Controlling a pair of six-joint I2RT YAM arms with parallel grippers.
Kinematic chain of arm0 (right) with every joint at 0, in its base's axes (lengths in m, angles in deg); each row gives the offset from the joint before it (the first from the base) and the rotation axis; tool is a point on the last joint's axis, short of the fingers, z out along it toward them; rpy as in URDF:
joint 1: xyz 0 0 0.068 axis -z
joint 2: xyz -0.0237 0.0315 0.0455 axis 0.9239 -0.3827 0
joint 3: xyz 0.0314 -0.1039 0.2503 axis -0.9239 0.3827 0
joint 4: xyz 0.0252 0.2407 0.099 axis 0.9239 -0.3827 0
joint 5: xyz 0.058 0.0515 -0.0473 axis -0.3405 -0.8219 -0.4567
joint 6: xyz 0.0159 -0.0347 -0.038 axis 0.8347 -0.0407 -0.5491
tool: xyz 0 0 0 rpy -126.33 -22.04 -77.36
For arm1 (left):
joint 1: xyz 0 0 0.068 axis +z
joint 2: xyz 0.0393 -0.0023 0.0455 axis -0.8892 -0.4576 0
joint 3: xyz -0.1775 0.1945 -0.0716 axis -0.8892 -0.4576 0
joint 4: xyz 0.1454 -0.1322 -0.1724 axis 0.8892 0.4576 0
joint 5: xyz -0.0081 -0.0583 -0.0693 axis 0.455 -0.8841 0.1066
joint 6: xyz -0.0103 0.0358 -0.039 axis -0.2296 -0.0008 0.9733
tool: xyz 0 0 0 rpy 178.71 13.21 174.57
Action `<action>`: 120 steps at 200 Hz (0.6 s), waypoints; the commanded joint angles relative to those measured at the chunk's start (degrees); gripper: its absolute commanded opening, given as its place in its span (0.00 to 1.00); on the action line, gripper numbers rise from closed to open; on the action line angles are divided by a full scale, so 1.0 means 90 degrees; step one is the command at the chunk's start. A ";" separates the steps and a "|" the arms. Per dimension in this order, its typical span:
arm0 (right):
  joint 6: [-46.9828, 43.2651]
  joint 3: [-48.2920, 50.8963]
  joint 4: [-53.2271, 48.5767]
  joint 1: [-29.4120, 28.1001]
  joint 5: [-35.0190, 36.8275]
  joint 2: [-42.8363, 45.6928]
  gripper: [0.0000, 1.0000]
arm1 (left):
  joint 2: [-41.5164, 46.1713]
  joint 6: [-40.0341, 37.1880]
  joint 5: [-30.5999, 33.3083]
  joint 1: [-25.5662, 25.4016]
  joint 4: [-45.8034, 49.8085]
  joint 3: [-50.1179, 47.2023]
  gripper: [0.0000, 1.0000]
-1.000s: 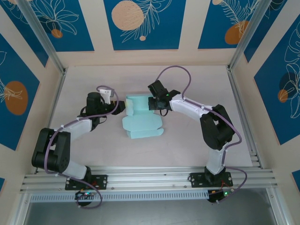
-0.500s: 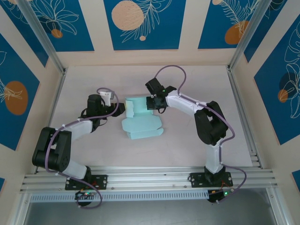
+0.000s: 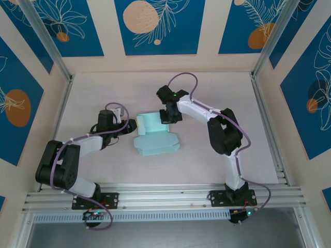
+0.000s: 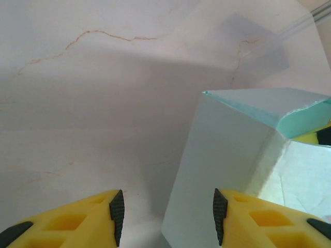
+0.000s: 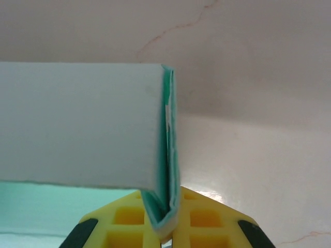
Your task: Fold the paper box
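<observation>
The paper box (image 3: 158, 139) is pale light-blue card lying mid-table, its far panel standing up from the flat part. My right gripper (image 3: 166, 117) is at the far right corner of that panel. In the right wrist view the gripper (image 5: 173, 230) is shut on a doubled edge of the box (image 5: 77, 124). My left gripper (image 3: 131, 126) sits at the box's left side. In the left wrist view it (image 4: 168, 217) is open, and a raised panel of the box (image 4: 227, 170) reaches in between the pads (image 4: 220, 214) from the right, with bare table on the left half.
The pale marbled table (image 3: 217, 93) is walled by blue-patterned panels and metal posts (image 3: 49, 44). An aluminium rail (image 3: 165, 194) runs along the near edge by both arm bases. Open table lies to the right of the box and behind it.
The right arm has sunk a little with the gripped edge, the far panel still standing up. The left gripper has slid nearer and against the box's left side.
</observation>
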 commanded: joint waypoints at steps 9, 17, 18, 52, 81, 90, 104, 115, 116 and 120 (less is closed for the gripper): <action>-0.0030 -0.0256 -0.0329 -0.0075 -0.0161 -0.0270 0.00 | 0.0147 0.0426 -0.0118 -0.0090 -0.0247 -0.0187 0.50; -0.0025 -0.0286 -0.0359 -0.0075 -0.0171 -0.0310 0.00 | 0.0168 0.0484 -0.0159 -0.0101 -0.0269 -0.0208 0.50; -0.0028 -0.0297 -0.0363 -0.0078 -0.0171 -0.0315 0.00 | 0.0169 0.0493 -0.0162 -0.0105 -0.0269 -0.0212 0.50; -0.0038 -0.0385 -0.0413 -0.0074 -0.0191 -0.0434 0.00 | 0.0273 0.0556 -0.0211 -0.0167 -0.0177 -0.0250 0.55; -0.0053 -0.0426 -0.0408 -0.0060 -0.0187 -0.0479 0.00 | 0.0424 0.0552 -0.0126 -0.0168 0.0047 -0.0280 0.57; -0.0069 -0.0440 -0.0408 -0.0057 -0.0182 -0.0496 0.00 | 0.0468 0.0542 -0.0099 -0.0168 0.0089 -0.0288 0.57; -0.0079 -0.0465 -0.0398 -0.0044 -0.0201 -0.0520 0.00 | 0.0513 0.0542 -0.0060 -0.0168 0.0141 -0.0302 0.55; -0.0089 -0.0483 -0.0390 -0.0033 -0.0220 -0.0534 0.00 | 0.0541 0.0551 -0.0065 -0.0169 0.0149 -0.0322 0.52; -0.0089 -0.0484 -0.0388 -0.0033 -0.0220 -0.0535 0.00 | 0.0542 0.0551 -0.0071 -0.0168 0.0150 -0.0328 0.51; -0.0091 -0.0484 -0.0387 -0.0033 -0.0234 -0.0537 0.00 | 0.0547 0.0547 -0.0076 -0.0168 0.0160 -0.0332 0.49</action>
